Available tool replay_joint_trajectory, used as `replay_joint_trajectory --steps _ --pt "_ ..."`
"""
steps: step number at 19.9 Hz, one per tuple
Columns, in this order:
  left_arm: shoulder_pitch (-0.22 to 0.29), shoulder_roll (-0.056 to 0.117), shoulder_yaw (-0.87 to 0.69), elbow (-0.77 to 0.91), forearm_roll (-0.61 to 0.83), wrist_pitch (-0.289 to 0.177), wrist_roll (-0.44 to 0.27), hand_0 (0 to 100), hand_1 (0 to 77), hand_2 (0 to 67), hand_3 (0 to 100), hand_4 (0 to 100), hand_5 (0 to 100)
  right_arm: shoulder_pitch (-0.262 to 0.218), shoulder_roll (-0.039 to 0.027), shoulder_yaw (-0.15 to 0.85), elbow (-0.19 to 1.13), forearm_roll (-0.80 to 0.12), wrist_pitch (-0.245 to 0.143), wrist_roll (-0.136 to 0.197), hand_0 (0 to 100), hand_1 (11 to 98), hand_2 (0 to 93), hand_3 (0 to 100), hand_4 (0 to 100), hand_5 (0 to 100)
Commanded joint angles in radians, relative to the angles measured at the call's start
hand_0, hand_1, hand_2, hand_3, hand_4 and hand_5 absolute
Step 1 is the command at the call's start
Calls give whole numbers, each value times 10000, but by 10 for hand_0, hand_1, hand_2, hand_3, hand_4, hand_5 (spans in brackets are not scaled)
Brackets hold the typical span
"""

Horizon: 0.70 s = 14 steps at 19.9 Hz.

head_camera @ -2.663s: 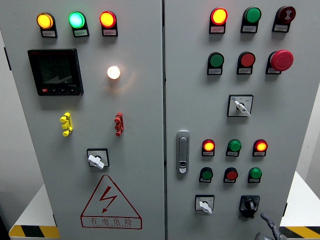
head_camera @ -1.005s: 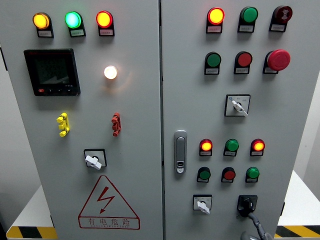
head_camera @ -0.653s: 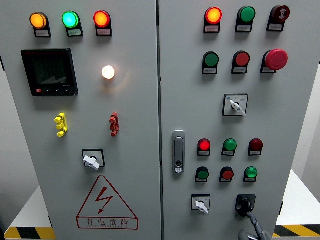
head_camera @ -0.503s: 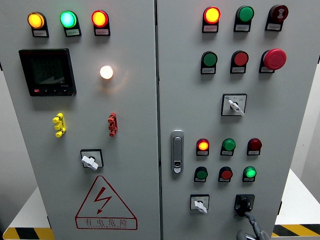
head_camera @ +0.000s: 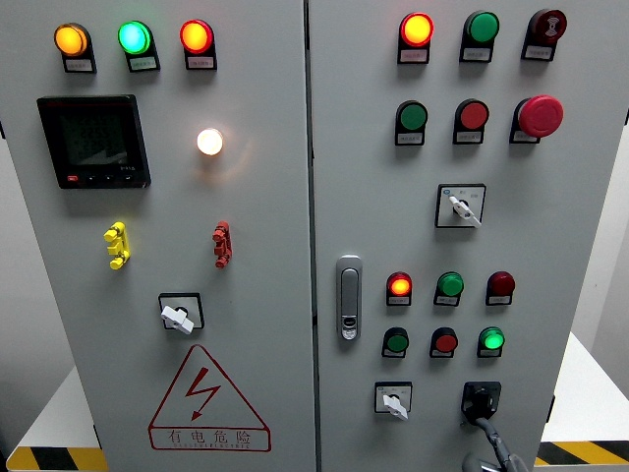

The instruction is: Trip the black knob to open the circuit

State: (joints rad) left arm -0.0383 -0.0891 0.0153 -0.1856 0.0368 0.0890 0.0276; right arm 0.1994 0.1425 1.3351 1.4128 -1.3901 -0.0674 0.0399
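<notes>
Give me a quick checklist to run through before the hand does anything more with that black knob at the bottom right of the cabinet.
1. Right hand at the black knob: ok, a finger reaches up to its lower edge.
2. Firm grasp on the knob: cannot tell, most of the hand is below the picture's edge.
3. Hand away from the white selector switch beside it: ok, apart.
4. Lamp row above: the left red lamp is lit, the right red lamp is dark; whether this means the circuit is open, cannot tell.
5. Red mushroom button untouched: ok.
6. Left hand clear: cannot tell, not in view.
</notes>
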Motion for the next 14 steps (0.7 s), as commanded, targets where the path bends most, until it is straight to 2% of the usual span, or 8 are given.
replay_joint_trajectory --steps 1,11,14 --pt "0 2 0 0 0 0 0 0 0 195 262 98 86 16 2 86 -76 3 -1 15 1000 550 0 982 1000 1000" --pt "0 2 0 0 0 0 0 0 0 195 262 98 86 0 2 454 -184 18 -1 15 1000 543 4 983 1000 1000" --pt "0 2 0 0 0 0 0 0 0 194 262 98 86 -45 -29 592 -199 18 -1 15 1000 539 5 983 1000 1000"
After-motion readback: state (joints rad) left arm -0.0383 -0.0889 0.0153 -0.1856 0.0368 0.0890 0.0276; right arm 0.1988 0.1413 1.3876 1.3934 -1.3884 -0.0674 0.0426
